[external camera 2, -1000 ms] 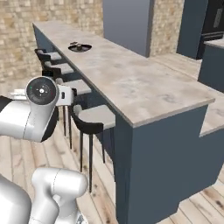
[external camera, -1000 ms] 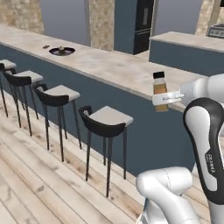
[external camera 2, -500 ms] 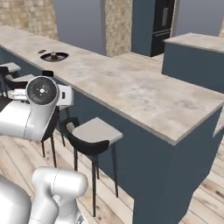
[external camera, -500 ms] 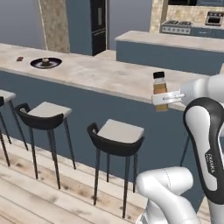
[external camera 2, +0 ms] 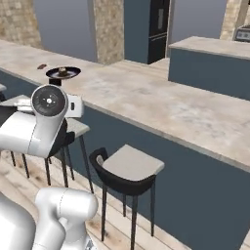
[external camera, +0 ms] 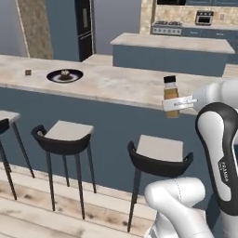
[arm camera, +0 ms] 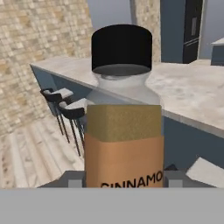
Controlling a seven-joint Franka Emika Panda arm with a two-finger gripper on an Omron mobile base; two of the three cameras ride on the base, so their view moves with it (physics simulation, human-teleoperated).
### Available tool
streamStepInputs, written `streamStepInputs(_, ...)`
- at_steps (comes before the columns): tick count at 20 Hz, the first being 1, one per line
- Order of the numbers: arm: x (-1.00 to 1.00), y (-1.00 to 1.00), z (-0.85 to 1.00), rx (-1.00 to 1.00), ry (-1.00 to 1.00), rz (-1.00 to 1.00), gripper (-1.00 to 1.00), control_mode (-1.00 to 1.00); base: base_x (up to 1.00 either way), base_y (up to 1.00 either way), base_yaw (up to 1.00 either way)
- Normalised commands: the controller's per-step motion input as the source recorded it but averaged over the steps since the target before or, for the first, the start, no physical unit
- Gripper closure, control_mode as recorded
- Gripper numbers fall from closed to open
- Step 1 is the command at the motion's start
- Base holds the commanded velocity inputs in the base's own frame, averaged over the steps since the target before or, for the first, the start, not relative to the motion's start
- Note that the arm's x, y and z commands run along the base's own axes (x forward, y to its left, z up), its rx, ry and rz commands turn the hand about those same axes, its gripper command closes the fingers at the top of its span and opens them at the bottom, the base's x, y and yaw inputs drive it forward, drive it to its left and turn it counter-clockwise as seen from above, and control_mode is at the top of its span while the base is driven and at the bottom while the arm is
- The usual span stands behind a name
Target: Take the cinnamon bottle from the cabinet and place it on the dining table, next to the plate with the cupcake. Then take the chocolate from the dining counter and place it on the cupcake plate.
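My gripper (external camera: pixel 171 104) is shut on the cinnamon bottle (external camera: pixel 171 96), a clear bottle with a black cap and brown powder, held upright in the air at the near edge of the dining counter (external camera: pixel 125 86). The hand view looks straight at the bottle (arm camera: pixel 122 122), with dark fingertips (arm camera: pixel 173 176) on both sides of its base. Far to the left on the counter lies the dark plate (external camera: pixel 69 77) with the cupcake (external camera: pixel 65 73). The small brown chocolate (external camera: pixel 28 72) sits just left of the plate. From the right base view the plate (external camera 2: pixel 72 73) and chocolate (external camera 2: pixel 42 66) are at the counter's far left.
Black bar stools (external camera: pixel 65 135) (external camera: pixel 160 155) stand on the wooden floor along the counter's near side. A second blue island (external camera: pixel 172 51) sits behind the counter, and beyond it are a dark fridge (external camera: pixel 83 28) and a stove (external camera: pixel 165 28).
The whole scene has shifted with the base, so the counter now faces me more squarely and the plate looks closer. The bottle stays in the gripper, held the same way.
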Motion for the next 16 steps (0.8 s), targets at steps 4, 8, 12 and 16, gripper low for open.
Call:
streamStepInputs(4, 0.0, 0.0, 0.0, 0.0, 0.0, 0.0, 1.0, 1.0, 0.16, 1.0, -0.27)
streamStepInputs(8, 0.0, 0.0, 0.0, 0.0, 0.0, 0.0, 1.0, 1.0, 0.19, 1.0, -0.3)
streamStepInputs(12, 0.0, 0.0, 0.0, 0.0, 0.0, 0.0, 1.0, 1.0, 0.14, 1.0, -0.32)
streamStepInputs(16, 0.0, 0.0, 0.0, 0.0, 0.0, 0.0, 1.0, 1.0, 0.07, 1.0, -0.34)
